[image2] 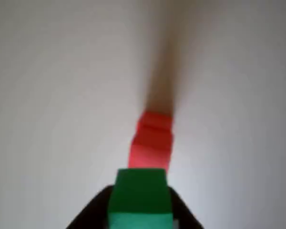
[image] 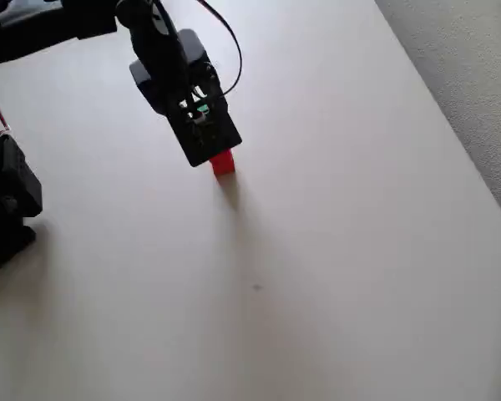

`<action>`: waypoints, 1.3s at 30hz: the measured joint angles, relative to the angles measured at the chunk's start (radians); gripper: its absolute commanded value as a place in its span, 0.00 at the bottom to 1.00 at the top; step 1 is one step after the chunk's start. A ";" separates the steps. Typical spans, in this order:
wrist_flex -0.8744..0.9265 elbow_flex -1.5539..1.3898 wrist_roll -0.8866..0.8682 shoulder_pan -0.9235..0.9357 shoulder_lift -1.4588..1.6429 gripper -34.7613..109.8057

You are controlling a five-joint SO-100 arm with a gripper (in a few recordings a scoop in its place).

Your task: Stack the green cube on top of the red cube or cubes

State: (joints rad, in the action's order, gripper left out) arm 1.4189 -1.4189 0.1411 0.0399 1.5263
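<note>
In the wrist view the green cube [image2: 140,198] sits at the bottom centre, with my gripper [image2: 140,212] shut on it and a black finger on each side. Just beyond and below it stand the red cubes [image2: 151,140], two of them stacked one on the other and slightly out of line. The green cube is right above the stack's near edge; I cannot tell whether it touches. From overhead, my gripper [image: 207,142] hangs over the red cubes [image: 223,164], hiding all but a red corner.
The pale table top [image: 317,276] stretches wide to the right of and in front of the stack. Its right edge runs diagonally, with grey floor [image: 476,75] beyond. The arm's black base [image: 8,200] stands at the left.
</note>
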 measured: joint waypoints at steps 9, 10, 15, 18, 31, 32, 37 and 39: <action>0.000 0.000 0.011 -0.002 -0.021 0.27; 0.000 0.000 0.011 -0.002 -0.026 0.28; 0.000 0.000 0.011 -0.002 -0.029 0.33; 0.000 0.000 0.011 -0.002 -0.031 0.35; -0.002 0.000 0.035 0.005 -0.034 0.36; 0.002 0.000 0.035 0.005 -0.034 0.36; 0.034 0.000 0.046 0.005 -0.017 0.36; 0.049 0.000 0.046 0.005 0.015 0.36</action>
State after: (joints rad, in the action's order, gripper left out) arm 1.4680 -1.4189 0.1871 0.0445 1.5417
